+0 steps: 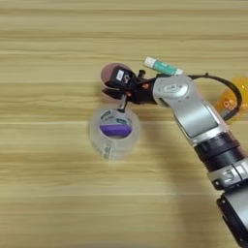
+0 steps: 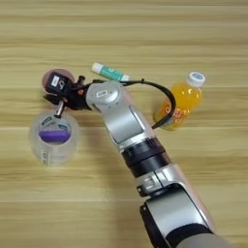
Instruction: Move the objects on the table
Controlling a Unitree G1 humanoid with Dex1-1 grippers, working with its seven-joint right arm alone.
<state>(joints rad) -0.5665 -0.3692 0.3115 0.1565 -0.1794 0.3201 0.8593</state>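
Progress looks early, in my judgement — you have five things spread over the light wooden plank bench [image 1: 48,193], none visibly gathered anywhere. The wide roll of clear tape with a purple object inside its hole lies flat, the pink plastic cup [image 1: 111,72] just behind it, a white-and-teal tube [image 2: 110,72] near the cup, and the small orange bottle with a white cap [image 2: 181,102] upright, well apart on the right. Your black two-fingered gripper [image 1: 120,95] sits between cup and roll, one slim tip pointing down at the roll's upper edge — whether it is spread, pressed together or pinching anything, I cannot tell.
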